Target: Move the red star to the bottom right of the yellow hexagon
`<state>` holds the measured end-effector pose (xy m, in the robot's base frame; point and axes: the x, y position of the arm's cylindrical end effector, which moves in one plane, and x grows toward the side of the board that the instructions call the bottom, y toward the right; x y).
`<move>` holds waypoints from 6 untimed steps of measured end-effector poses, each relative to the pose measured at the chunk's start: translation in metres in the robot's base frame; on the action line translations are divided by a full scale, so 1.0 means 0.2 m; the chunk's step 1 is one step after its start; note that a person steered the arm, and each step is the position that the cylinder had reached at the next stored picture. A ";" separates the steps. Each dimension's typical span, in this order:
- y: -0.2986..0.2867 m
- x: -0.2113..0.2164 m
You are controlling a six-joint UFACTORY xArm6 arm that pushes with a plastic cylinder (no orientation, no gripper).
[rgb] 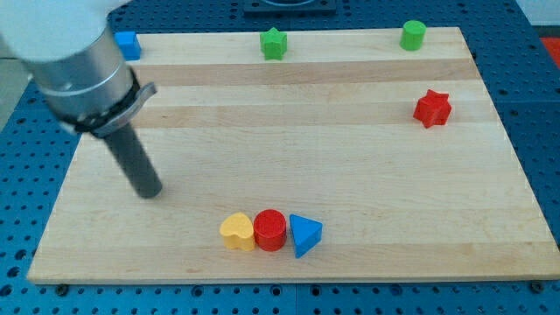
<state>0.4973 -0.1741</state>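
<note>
The red star [432, 108] lies near the board's right edge, in the upper half. A yellow block [237, 232], which looks heart-shaped, lies near the bottom edge at the middle. It touches a red cylinder [270, 230] on its right, and a blue triangle [304, 234] sits against that cylinder. My tip [150, 191] rests on the board at the left, well left of and above the yellow block and far from the red star.
A green star [274, 43] and a green cylinder [413, 35] sit along the top edge. A blue block [128, 44] sits at the top left corner, partly behind the arm. The wooden board [350, 157] lies on a blue table.
</note>
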 end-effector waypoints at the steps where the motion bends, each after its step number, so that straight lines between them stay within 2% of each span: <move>1: 0.43 -0.16; 4: 2.10 -0.19; 5: 2.25 -0.38; 6: 2.16 -0.49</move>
<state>0.3995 0.2582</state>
